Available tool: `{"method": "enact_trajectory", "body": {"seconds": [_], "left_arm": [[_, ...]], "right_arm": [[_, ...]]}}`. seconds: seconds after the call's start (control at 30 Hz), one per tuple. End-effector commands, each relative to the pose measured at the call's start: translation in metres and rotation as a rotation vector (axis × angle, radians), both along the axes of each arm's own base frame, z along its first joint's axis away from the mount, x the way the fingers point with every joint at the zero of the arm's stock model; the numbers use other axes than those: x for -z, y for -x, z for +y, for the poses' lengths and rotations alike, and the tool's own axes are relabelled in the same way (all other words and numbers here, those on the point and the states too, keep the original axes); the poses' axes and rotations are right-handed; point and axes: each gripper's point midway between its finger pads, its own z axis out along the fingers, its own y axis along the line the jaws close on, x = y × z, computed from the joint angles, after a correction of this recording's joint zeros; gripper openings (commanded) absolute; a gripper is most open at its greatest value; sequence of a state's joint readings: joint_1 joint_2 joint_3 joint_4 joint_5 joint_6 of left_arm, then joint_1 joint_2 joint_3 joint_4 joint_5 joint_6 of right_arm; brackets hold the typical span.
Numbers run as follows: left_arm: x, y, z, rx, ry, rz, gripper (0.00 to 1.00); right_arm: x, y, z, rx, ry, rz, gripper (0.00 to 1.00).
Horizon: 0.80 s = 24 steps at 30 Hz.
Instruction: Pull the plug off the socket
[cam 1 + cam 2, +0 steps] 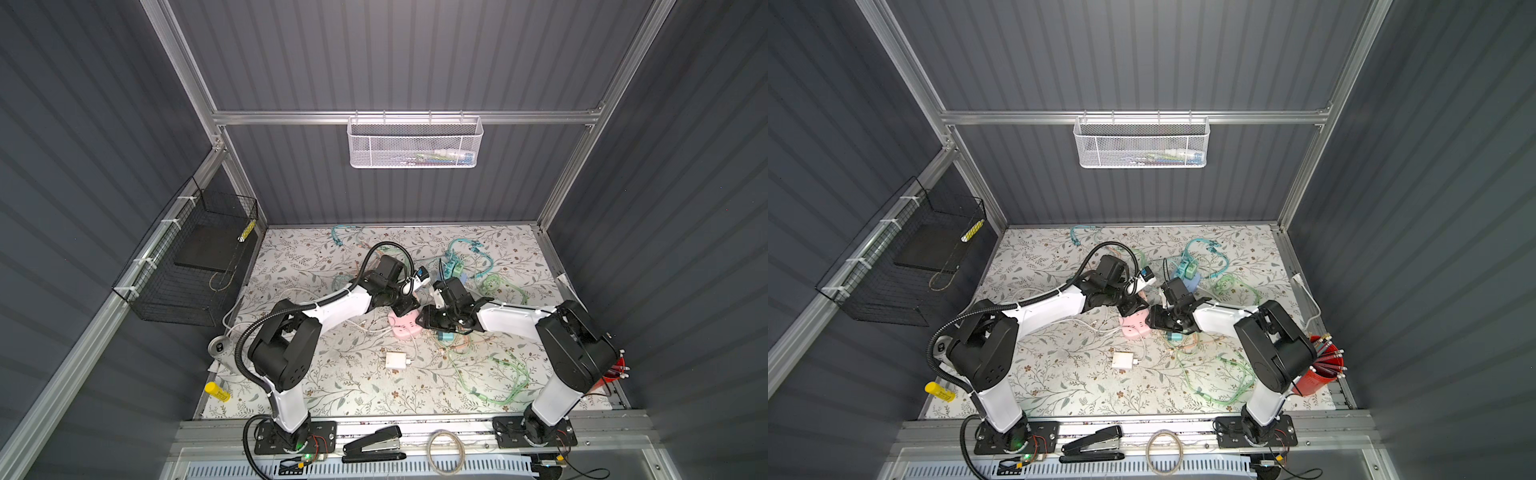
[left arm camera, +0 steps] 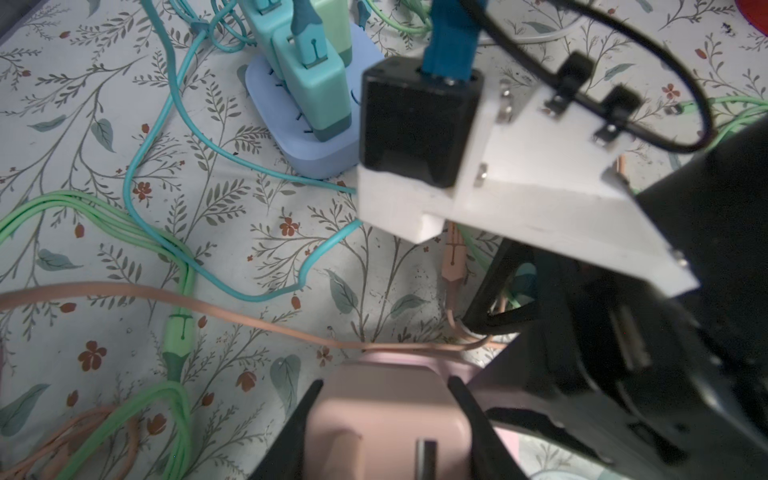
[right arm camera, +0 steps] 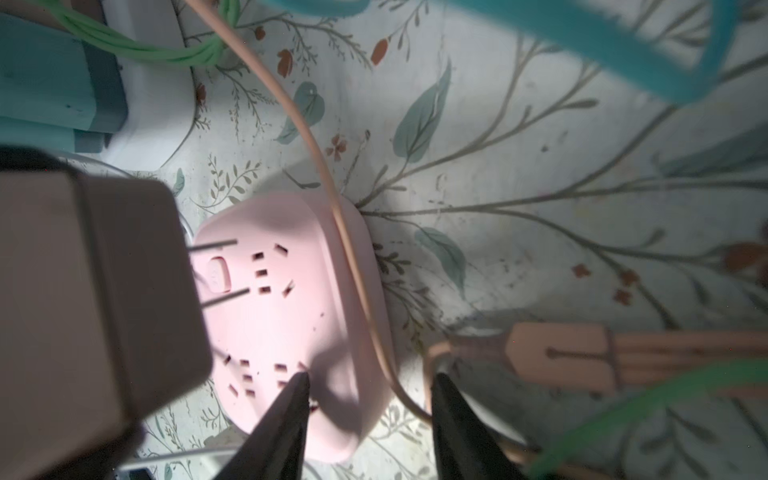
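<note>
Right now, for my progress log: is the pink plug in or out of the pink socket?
Out. The pink plug shows both prongs bare, clear of the pink socket; left gripper holds it.

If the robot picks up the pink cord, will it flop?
Probably floppy: the cord already drapes in a loose curve over the socket. Likely light, being thin. It may snag, since green cables cross it.

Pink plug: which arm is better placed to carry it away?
Left. The left gripper is shut on the pink plug, whose prongs hang clear of the pink socket block. The right gripper is open over that block, holding nothing.
</note>
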State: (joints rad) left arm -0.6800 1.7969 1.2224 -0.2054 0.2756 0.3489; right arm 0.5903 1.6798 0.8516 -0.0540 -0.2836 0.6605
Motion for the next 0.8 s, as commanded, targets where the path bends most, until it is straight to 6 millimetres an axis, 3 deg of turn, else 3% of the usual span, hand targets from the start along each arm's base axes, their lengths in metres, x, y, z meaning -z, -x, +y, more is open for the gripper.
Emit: {"method": "enact_trajectory", "body": {"seconds": [0.0, 0.2, 0.33, 0.77], "left_arm": [[-0.018, -0.001, -0.006, -0.001, 0.049, 0.016, 0.12], [-0.022, 0.003, -0.014, 0.006, 0.093, 0.055, 0.13], [-0.024, 0.002, -0.020, 0.002, 0.118, 0.087, 0.13], [-0.001, 0.008, -0.040, -0.010, 0.088, 0.219, 0.15]], "right_arm": [[-0.007, 0.001, -0.018, 0.026, 0.035, -0.019, 0.54], [-0.027, -0.003, -0.028, 0.051, 0.025, -0.098, 0.61], [-0.029, -0.003, -0.040, 0.090, 0.038, -0.121, 0.65], [-0.034, 0.002, -0.095, 0.225, 0.074, -0.186, 0.75]]}}
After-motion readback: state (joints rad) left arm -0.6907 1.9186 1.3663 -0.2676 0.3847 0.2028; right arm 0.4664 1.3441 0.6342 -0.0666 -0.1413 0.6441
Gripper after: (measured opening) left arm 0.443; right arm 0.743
